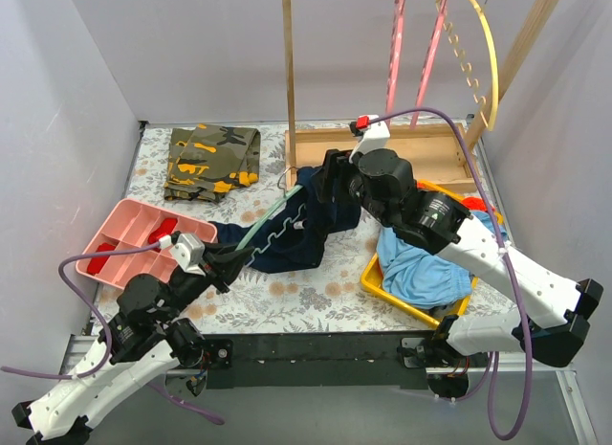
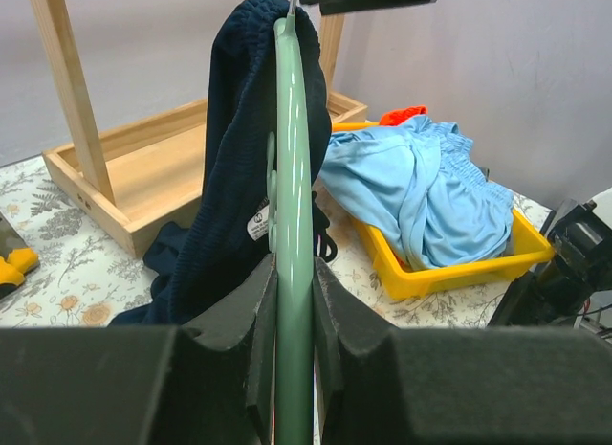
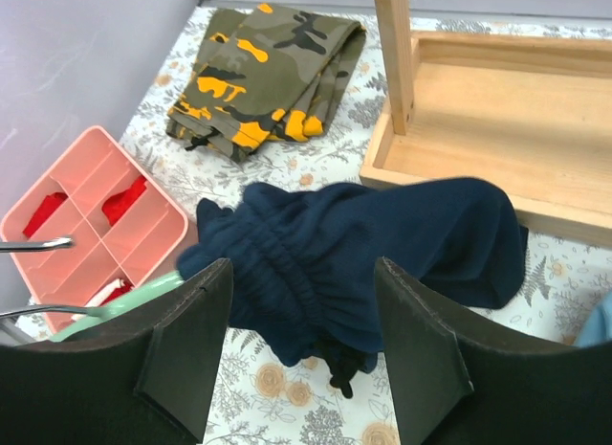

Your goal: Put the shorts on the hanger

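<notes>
The pale green hanger point(image 1: 271, 228) slants up from my left gripper point(image 1: 218, 265), which is shut on its lower end. In the left wrist view the hanger point(image 2: 293, 167) stands straight up between the fingers point(image 2: 249, 340). The navy shorts point(image 1: 308, 225) hang draped over the hanger's upper part, their lower part resting on the table; they also show in the left wrist view point(image 2: 229, 158). My right gripper point(image 1: 330, 184) is open just above the shorts point(image 3: 382, 239) and holds nothing. A bit of the hanger point(image 3: 120, 306) shows at its lower left.
A pink divided tray point(image 1: 124, 225) sits at the left. A camouflage garment point(image 1: 212, 161) lies at the back left. A yellow bin point(image 1: 382, 284) with a light blue garment point(image 1: 426, 268) is at the right. A wooden rack point(image 1: 430, 153) holds pink hangers point(image 1: 396, 43) and a yellow hanger point(image 1: 490, 53).
</notes>
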Controlling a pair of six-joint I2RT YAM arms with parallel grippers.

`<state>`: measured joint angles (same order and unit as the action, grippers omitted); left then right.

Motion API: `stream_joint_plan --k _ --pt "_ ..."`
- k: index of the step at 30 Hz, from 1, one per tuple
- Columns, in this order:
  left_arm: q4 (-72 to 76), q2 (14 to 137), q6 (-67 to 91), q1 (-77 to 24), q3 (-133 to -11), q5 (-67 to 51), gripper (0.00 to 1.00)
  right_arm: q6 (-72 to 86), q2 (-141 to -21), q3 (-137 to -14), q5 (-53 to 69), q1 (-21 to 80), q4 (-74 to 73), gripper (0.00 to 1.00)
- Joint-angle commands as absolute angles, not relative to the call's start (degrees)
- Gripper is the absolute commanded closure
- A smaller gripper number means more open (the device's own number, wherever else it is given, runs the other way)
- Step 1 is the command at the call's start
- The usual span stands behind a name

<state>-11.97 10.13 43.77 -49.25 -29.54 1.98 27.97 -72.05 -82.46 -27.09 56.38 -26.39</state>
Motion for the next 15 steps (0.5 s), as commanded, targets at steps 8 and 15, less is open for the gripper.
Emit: stream_joint_plan --k 8,15 --pt "-4.7 10.1 45.7 -49.2 -31.6 0.4 1.0 21.6 -67.0 -79.2 -29.1 56.4 -19.8 0.3" --pt "-5.8 11.2 44.6 -49.2 -31.4 0.4 1.0 33.8 -78.8 -95.7 -29.7 55.7 -33.0 0.31"
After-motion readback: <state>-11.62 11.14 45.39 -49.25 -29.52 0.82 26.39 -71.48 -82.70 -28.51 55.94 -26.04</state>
